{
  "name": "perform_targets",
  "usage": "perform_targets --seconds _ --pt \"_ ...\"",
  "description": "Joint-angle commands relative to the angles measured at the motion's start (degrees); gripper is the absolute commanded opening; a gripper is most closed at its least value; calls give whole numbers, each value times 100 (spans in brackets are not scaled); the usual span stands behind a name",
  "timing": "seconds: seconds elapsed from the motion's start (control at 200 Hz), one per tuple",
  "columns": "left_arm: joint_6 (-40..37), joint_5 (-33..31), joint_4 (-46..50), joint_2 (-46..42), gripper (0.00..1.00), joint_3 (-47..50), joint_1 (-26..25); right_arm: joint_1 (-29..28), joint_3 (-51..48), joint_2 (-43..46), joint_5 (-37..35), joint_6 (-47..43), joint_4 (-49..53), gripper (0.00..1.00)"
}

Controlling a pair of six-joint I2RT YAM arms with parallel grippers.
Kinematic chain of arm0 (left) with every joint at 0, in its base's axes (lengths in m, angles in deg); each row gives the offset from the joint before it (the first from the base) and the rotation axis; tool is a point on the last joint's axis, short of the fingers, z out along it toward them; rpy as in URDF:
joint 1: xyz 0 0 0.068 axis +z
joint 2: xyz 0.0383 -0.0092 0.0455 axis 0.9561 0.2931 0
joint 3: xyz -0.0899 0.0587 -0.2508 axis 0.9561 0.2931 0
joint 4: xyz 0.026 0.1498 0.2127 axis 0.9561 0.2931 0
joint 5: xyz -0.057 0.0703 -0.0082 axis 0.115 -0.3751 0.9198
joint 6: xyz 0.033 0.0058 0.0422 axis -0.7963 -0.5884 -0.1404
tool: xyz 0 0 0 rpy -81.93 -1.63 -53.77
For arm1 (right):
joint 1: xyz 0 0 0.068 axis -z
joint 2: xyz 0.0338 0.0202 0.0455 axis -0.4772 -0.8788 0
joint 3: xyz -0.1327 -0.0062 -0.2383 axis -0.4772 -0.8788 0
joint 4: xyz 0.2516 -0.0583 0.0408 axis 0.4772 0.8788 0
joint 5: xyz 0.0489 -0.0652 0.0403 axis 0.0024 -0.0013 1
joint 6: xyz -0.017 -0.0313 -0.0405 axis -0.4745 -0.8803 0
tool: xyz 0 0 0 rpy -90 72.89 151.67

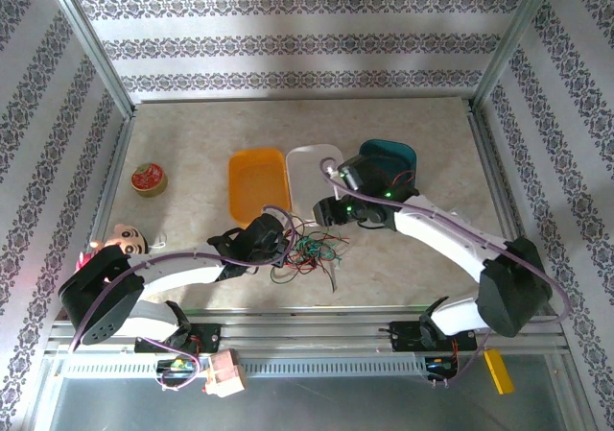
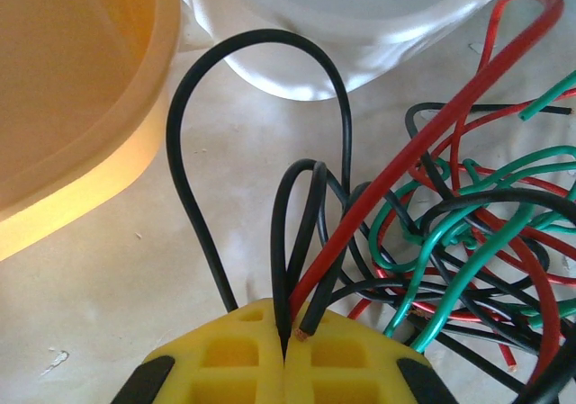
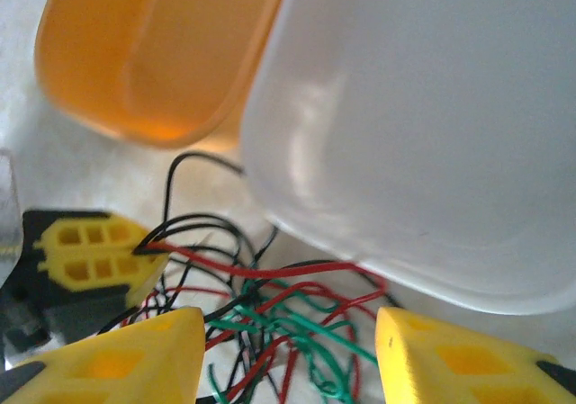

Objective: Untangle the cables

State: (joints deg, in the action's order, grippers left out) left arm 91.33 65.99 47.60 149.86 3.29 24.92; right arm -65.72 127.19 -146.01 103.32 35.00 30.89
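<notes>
left gripper: I read the 2 yellow pads as pressed together, clamped on several black strands and 1 red strand at the left edge of the tangle.
right gripper: jaws part open with nothing between them. It hangs over the far right side of the tangle, at the near rim of the white tray.
cables: 1 knotted heap of red, black and green strands on the table. It sits mid-table, just near of the orange tray and the white tray, between the 2 grippers.
black loop: in my left wrist feed, 1 tall black loop rises from the pads toward the white tray rim. I can't tell if it touches the rim.
red strand: this is the thickest line in the left wrist feed. It runs from the pads diagonally up and right, then hooks over at its far end.
green strands: bunched in the right half of the heap, woven through the black and red ones.
trays: 3 in a row far of the heap, orange left, white middle, teal tray right. The right arm covers part of the teal one.
other: a round red-and-tan object sits far left, well apart from the heap. A small doll sits at the left near side.
</notes>
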Motion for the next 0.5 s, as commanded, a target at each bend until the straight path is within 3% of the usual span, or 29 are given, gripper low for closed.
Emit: perform_targets --seconds 0.0,0.5 --pt "-39 167 -163 -118 0 -74 -75 -185 98 -184 284 -327 127 54" --pt "-326 849 -36 -801 0 55 -66 -564 520 -743 -804 -1253 400 66"
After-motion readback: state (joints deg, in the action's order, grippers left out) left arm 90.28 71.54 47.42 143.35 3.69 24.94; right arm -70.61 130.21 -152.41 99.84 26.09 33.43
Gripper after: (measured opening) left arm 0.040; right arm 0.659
